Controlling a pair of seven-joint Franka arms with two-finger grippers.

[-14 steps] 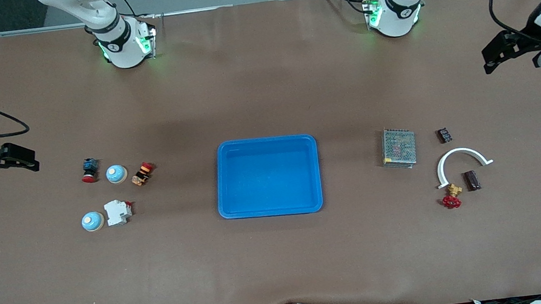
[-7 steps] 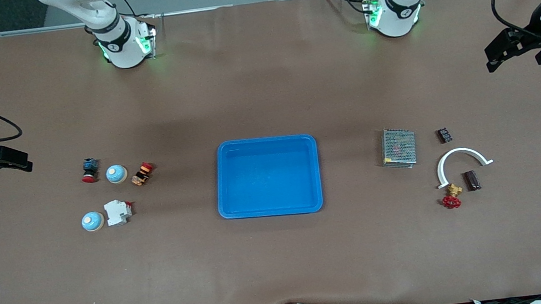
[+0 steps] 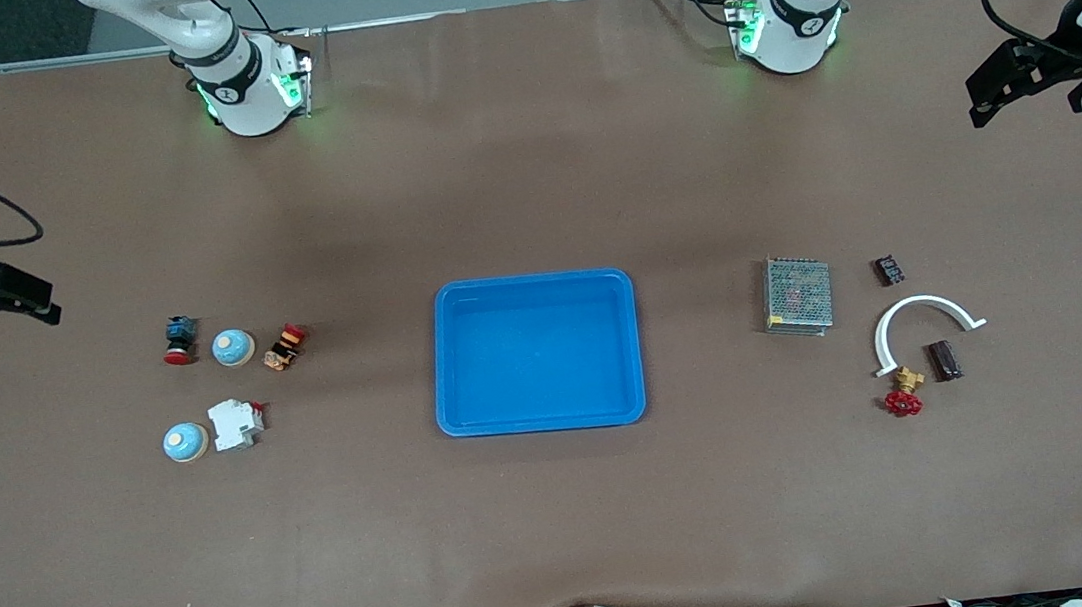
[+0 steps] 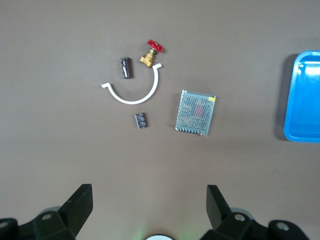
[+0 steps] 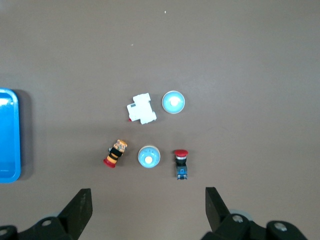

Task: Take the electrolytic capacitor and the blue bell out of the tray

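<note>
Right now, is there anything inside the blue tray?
Nothing shows inside the blue tray: its whole floor is in plain sight in the front view, bare blue, with no part covered. Both wrist views catch only one edge of it.

A blue tray (image 3: 529, 285) sits mid-table with bare brown table (image 3: 556, 543) all round it, so there is open room along the edge nearest the front camera and up toward the arm bases. Toward the right arm's end a tight cluster crowds the approach: two blue bells (image 3: 232, 348) (image 3: 185, 442), a white breaker (image 3: 236, 423) and two red-capped buttons (image 3: 181, 339) (image 3: 285, 346). Toward the left arm's end stand a mesh power supply (image 3: 798, 295), a white arc clamp (image 3: 925, 321), a red valve (image 3: 904, 394) and two small dark parts (image 3: 888, 270) (image 3: 943, 361), with narrow gaps between them.
</note>
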